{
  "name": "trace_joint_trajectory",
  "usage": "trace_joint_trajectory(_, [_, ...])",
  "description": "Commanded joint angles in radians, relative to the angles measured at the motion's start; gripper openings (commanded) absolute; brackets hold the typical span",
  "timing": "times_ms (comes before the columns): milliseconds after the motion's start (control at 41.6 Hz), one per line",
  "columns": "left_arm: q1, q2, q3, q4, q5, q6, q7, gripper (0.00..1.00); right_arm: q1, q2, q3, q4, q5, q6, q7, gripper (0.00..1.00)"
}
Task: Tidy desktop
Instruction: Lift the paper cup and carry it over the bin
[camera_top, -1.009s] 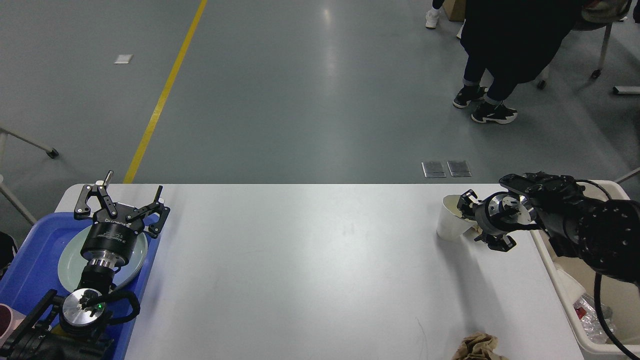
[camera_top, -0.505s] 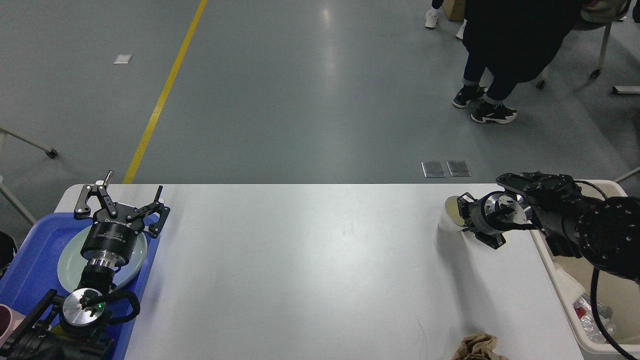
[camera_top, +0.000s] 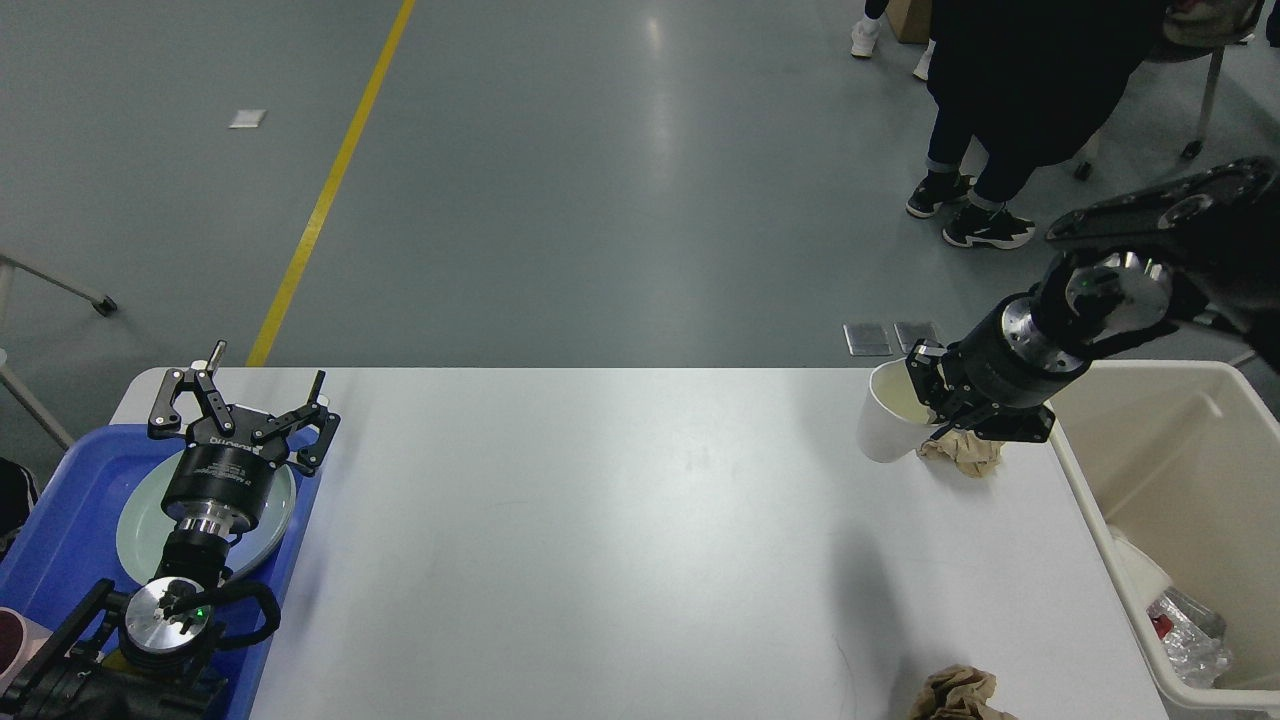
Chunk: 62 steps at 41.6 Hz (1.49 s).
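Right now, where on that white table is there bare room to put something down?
The desktop is bare between the blue tray and the paper cup. It is crowded near the right gripper, crumpled paper and front wad.

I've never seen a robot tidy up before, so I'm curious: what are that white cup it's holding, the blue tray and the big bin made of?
The white cup looks like matte paper: thin rim, dull cream inside. The blue tray appears to be moulded plastic, smooth with a slight sheen and a raised lip. The cream bin is probably plastic too: thick rounded rim, uniform colour, faint gloss.
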Motion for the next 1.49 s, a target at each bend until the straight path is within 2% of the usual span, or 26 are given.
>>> trace_joint_trajectory(0, [0.0,0.0,0.0,0.0,0.0,0.0,0.0,0.96,0.194,0.016,-0.071,0.165,-0.088,0.084,0.005,0.0])
trace_joint_trajectory(168, [0.0,0.0,-0.002,0.0,0.0,0.0,0.0,0.96,0.476,0.008,-0.084,0.401,-0.168,0.199,0.005,0.0])
trace_joint_trajectory(336, [0.0,0.0,-0.002,0.0,0.0,0.0,0.0,0.96,0.619,0.008,-0.079,0.547,-0.173,0.219,0.005,0.0])
trace_joint_trajectory(505, [0.0,0.0,0.0,0.0,0.0,0.0,0.0,0.96,0.641,0.007,-0.088,0.574,-0.214,0.216,0.014,0.0])
trace_joint_trajectory(553, [0.0,0.0,0.0,0.0,0.0,0.0,0.0,0.96,0.641,0.007,-0.108,0.573,-0.231,0.21,0.028,0.0])
trace_joint_trajectory(649, [0.0,0.0,0.0,0.0,0.0,0.0,0.0,0.96,0.648,0.007,-0.148,0.568,-0.24,0.209,0.086,0.0])
trace_joint_trajectory(745, [0.0,0.0,0.0,0.0,0.0,0.0,0.0,0.96,0.648,0.002,-0.166,0.559,-0.252,0.206,0.103,0.0])
trace_joint_trajectory(889, [0.0,0.0,0.0,0.0,0.0,0.0,0.0,0.96,0.634,-0.019,-0.232,0.525,-0.262,0.196,0.112,0.0])
trace_joint_trajectory(961, [0.0,0.0,0.0,0.0,0.0,0.0,0.0,0.96,0.622,-0.041,-0.263,0.489,-0.277,0.196,0.135,0.0])
trace_joint_trajectory(1082, [0.0,0.0,0.0,0.0,0.0,0.0,0.0,0.96,0.587,-0.048,-0.358,0.426,-0.308,0.196,0.256,0.0])
trace_joint_trajectory(1106, [0.0,0.0,0.0,0.0,0.0,0.0,0.0,0.96,0.564,-0.05,-0.396,0.4,-0.311,0.196,0.301,0.0])
trace_joint_trajectory(1154, [0.0,0.0,0.0,0.0,0.0,0.0,0.0,0.96,0.544,-0.053,-0.433,0.375,-0.311,0.196,0.324,0.0])
trace_joint_trajectory(1298, [0.0,0.0,0.0,0.0,0.0,0.0,0.0,0.96,0.432,-0.143,-0.481,0.233,-0.312,0.192,0.325,0.0])
trace_joint_trajectory(1466, [0.001,0.0,0.0,0.0,0.0,0.0,0.0,0.96,0.176,-0.246,-0.453,-0.048,-0.326,0.192,0.325,0.0])
